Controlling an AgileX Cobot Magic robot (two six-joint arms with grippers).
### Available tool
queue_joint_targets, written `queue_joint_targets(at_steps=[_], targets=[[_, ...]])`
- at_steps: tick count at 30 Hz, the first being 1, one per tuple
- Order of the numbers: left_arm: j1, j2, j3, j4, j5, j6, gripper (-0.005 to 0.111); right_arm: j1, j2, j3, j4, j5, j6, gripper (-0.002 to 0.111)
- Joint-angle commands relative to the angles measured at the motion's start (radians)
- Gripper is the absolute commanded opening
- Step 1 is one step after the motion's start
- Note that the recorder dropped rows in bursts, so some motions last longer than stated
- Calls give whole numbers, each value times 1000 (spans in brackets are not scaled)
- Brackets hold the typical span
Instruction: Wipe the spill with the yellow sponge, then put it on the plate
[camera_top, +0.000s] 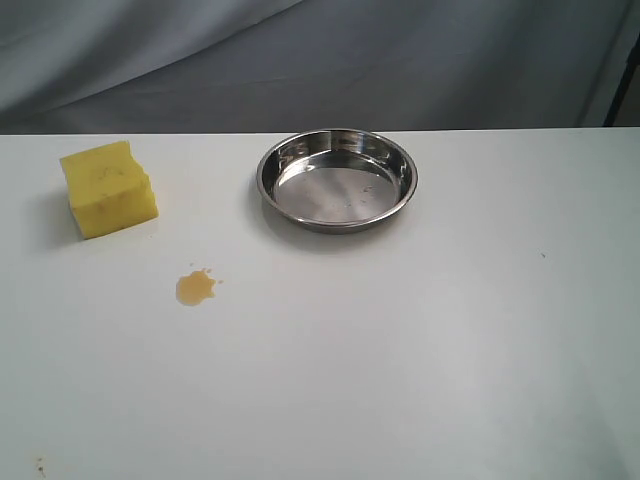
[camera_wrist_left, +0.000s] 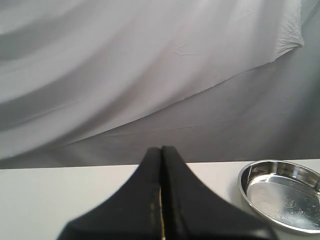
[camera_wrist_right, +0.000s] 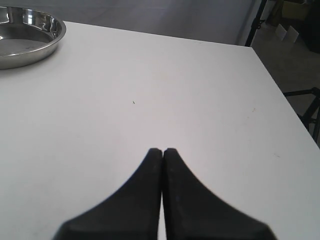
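The yellow sponge sits on the white table at the back left. A small orange-brown spill lies a little in front of it and to its right. The steel plate stands empty at the back centre; it also shows in the left wrist view and the right wrist view. Neither arm appears in the exterior view. My left gripper is shut with nothing held, high above the table well away from the plate. My right gripper is shut and empty over bare table.
A grey cloth backdrop hangs behind the table's far edge. The table's right edge drops off to a floor with dark stand legs. White tabletop spreads across the front and right.
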Motion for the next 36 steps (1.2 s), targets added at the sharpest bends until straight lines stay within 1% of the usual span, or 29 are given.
queue_joint_targets(at_steps=[1, 6, 15, 19, 23, 27, 36], targets=[[-4, 6, -6, 1, -1, 7, 0, -3, 3, 4, 5, -8, 1, 0], [-4, 6, -6, 47, -26, 7, 0, -3, 3, 4, 5, -8, 1, 0], [-4, 6, -6, 62, -29, 11, 0, -3, 3, 4, 5, -8, 3, 0], [-4, 6, -6, 105, -57, 11, 0, -3, 3, 4, 5, -8, 3, 0], [-4, 6, -6, 104, -81, 7, 0, -3, 3, 4, 5, -8, 1, 0], [-4, 55, -6, 104, -106, 7, 0, -3, 3, 4, 5, -8, 1, 0], [-4, 254, -6, 101, -175, 5, 0, -3, 3, 4, 5, -8, 1, 0]])
